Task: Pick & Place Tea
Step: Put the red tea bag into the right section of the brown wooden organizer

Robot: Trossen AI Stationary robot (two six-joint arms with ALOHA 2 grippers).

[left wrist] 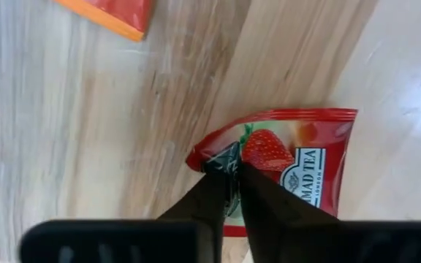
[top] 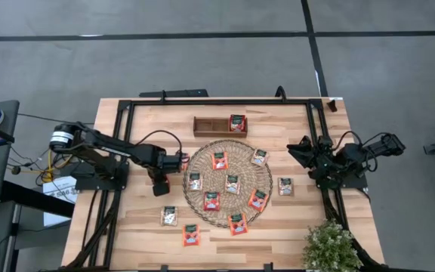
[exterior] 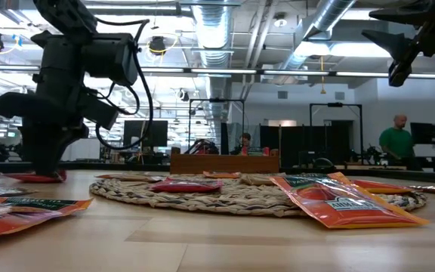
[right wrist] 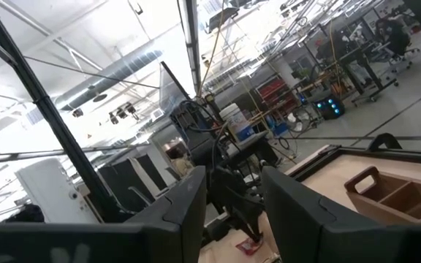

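1. The left gripper (left wrist: 230, 169) is down on the tabletop (top: 127, 234) just beside the round woven mat (top: 204, 219), pinched tight on the corner of a red strawberry tea packet (left wrist: 298, 157).
2. The right gripper (right wrist: 232, 191) hangs raised at the tabletop's right edge, its fingers parted around nothing.
3. Seven packets lie on the mat, the nearest one (top: 195, 181) just inside its left rim.
4. Four more lie on bare wood: two (top: 169, 216) in front of the left gripper, one (top: 285, 186) right of the mat, one by its left rim.
5. One packet (top: 237, 122) sits in the wooden tray (top: 206, 126) behind the mat.
6. A potted plant (top: 331, 248) stands at the front right corner.
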